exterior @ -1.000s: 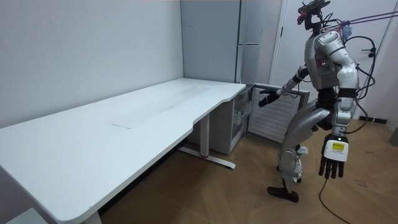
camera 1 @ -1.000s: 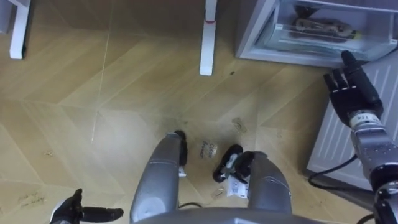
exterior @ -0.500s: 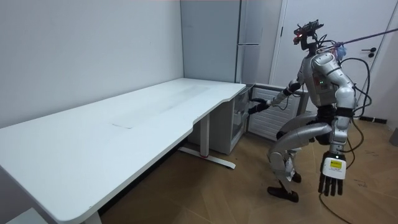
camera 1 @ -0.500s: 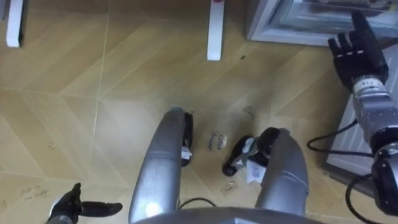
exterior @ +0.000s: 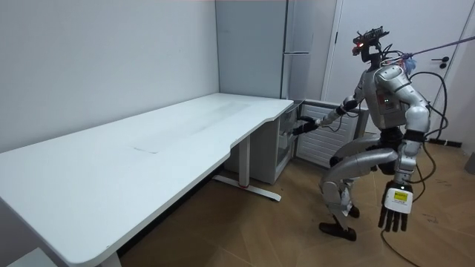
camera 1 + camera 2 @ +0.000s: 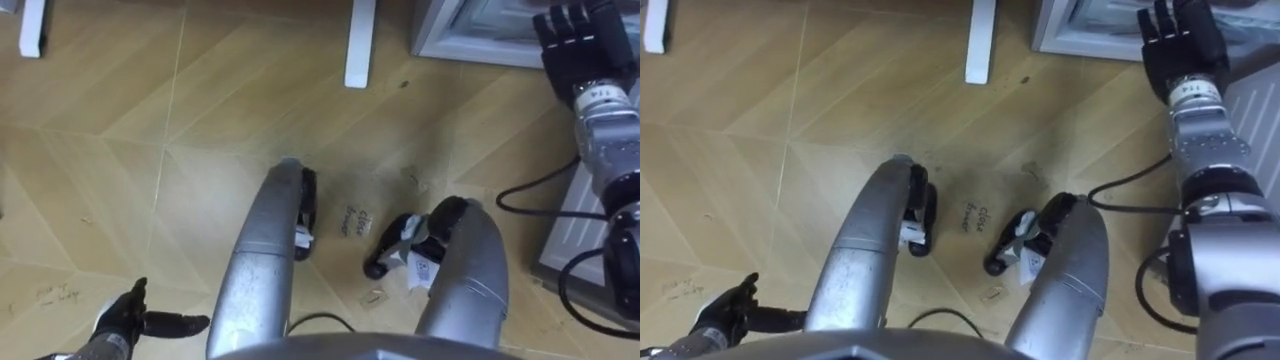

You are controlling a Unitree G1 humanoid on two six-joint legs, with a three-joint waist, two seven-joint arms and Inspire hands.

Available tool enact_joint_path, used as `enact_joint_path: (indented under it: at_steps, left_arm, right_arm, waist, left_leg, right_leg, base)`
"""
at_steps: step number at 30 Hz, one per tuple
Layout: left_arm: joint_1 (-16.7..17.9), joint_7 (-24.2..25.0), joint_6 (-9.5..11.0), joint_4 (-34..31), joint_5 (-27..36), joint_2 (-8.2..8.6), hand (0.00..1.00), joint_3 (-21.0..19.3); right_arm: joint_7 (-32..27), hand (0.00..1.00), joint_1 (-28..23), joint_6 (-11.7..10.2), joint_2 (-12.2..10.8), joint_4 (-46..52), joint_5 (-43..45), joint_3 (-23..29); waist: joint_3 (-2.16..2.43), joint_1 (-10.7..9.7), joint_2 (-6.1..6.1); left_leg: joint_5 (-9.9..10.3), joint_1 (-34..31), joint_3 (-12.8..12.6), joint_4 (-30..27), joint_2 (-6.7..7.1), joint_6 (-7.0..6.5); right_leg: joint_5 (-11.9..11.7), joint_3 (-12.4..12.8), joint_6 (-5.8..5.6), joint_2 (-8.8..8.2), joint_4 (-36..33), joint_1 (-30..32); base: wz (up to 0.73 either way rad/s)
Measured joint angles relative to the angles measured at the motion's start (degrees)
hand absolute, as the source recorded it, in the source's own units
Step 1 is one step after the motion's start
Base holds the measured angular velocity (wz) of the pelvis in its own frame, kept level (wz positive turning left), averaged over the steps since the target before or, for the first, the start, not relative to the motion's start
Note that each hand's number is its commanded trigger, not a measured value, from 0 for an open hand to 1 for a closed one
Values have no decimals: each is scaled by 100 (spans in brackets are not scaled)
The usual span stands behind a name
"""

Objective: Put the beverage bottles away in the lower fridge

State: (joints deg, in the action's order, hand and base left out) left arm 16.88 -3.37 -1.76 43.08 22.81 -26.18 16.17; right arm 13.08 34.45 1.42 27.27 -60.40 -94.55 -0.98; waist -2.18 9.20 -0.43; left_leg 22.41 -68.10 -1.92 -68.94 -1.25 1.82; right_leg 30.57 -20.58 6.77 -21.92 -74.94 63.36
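The drinks are in the fridge's drawer; neither hand carries one. The lower fridge (image 6: 455,35) sits at the upper right of the left eye view, a low pale box tucked under the end of the white counter (image 5: 148,156). Its door (image 5: 320,148) stands swung open towards the robot, right of centre in the room view.

The right hand (image 6: 572,45) is stretched out to the fridge's open front, in the upper right corner of the eye views. Its fingers are straight and a little spread, with nothing in them; whether they touch the fridge I cannot make out. The left hand (image 6: 122,322) hangs at the lower left, fingers loose and straight, thumb out, empty too. The robot stands in a deep crouch on the wooden floor (image 6: 200,130), knees bent, just short of the fridge, with a counter leg (image 6: 358,45) at the top centre.

To my eye this is a reach into the fridge, pushing in its drawer with the drinks already inside. Done well, it wants a steady crouch with weight over both feet. The right arm should go straight in between the door and the counter leg rather than sweep sideways, and the fingers should be set squarely on whatever front they are after. The drinks already lie in the drawer, and the door is best left wide until the drawer is in.
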Motion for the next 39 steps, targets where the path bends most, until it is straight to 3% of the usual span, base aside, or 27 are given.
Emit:
enact_joint_path:
  at_steps: [5, 7, 9, 14, 16, 18, 22, 23, 26, 31, 34, 36, 39]
  left_arm:
    - [96, 8, 99, 19, 7, -78, 0, -396]
    - [160, 6, 142, 32, 7, -124, 0, -530]
    - [174, 11, 159, 97, 12, -146, 0, -610]
    - [173, 19, 194, 163, 10, -145, 0, -707]
    - [174, 45, 208, 250, 10, -144, 0, -704]
    - [174, 47, 197, 310, 7, -150, 0, -704]
    - [195, 34, 207, 367, 0, -213, 0, -706]
    - [240, 32, 199, 375, -5, -213, 0, -696]
    - [276, 39, 174, 390, 0, -212, 0, -695]
    - [276, 163, 202, 422, -32, -238, 0, -712]
    - [219, 210, 214, 517, -53, -199, 0, -697]
    - [173, 289, 218, 589, -56, -154, 0, -704]
    - [114, 288, 231, 593, -52, -102, 0, -749]
  right_arm:
    - [-392, 0, 507, 42, 185, 331, 125, -139]
    - [-499, 0, 484, 103, 213, 168, 162, -221]
    - [-554, 0, 486, 115, 231, 179, 243, -222]
    - [-675, 0, 492, 105, 285, 182, 233, -220]
    - [-674, 0, 492, 96, 283, 180, 217, -219]
    - [-669, 0, 493, -82, 287, 177, 135, -213]
    - [-629, 0, 492, -312, 247, 139, -105, -209]
    - [-605, 0, 487, -410, 220, 38, -209, -208]
    - [-524, 0, 479, -564, 224, -117, -258, -99]
    - [-273, 0, 456, -521, 244, -853, 36, -55]
    - [-162, 0, 193, -484, 321, -1017, 359, -88]
    - [-131, 0, 129, -334, 374, -1288, 727, -123]
    - [-23, 0, -231, -245, 377, -1363, 1207, -152]
  waist:
    - [-12, 15, -14]
    - [-18, 48, -19]
    - [-17, 81, -15]
    - [-24, 210, 5]
    - [-59, 237, 55]
    - [-98, 323, 166]
    - [-98, 557, 254]
    - [-113, 574, 329]
    - [-123, 746, 380]
    - [-102, 817, 423]
    - [-109, 767, 376]
    - [-123, 759, 262]
    - [-108, 670, 111]
  left_leg:
    - [-471, 450, 79, 1027, 49, 96]
    - [-568, 637, 159, 1283, 67, 138]
    - [-682, 738, 163, 1507, 66, 147]
    - [-768, 786, 166, 1662, 53, 184]
    - [-791, 804, 178, 1689, 59, 190]
    - [-840, 831, 240, 1775, 76, 234]
    - [-936, 876, 388, 1910, 120, 273]
    - [-937, 953, 471, 1955, 108, 270]
    - [-1034, 1071, 559, 2151, 109, 274]
    - [-1093, 1488, 733, 2453, 198, 282]
    - [-1208, 1874, 810, 2812, 217, 266]
    - [-1254, 2198, 821, 3077, 217, 269]
    - [-1267, 2607, 820, 3334, 184, 234]
  right_leg:
    - [-389, -301, 176, 87, 860, -454]
    - [-437, -360, 144, 170, 1092, -652]
    - [-511, -416, 194, 193, 1263, -722]
    - [-534, -467, 249, 197, 1340, -734]
    - [-534, -485, 252, 195, 1354, -771]
    - [-524, -575, 226, 198, 1444, -848]
    - [-558, -725, 257, 209, 1566, -971]
    - [-569, -834, 244, 251, 1667, -1109]
    - [-688, -898, 237, 357, 1907, -1239]
    - [-747, -1065, 186, 401, 2217, -1724]
    - [-829, -1124, 68, 510, 2574, -2123]
    - [-940, -1096, 37, 607, 2863, -2399]
    - [-1028, -1121, -62, 728, 3224, -2827]
  base:
    - [10]
    - [15]
    - [0]
    - [1]
    - [4]
    - [7]
    - [15]
    - [13]
    - [1]
    - [12]
    - [14]
    - [-7]
    - [-3]
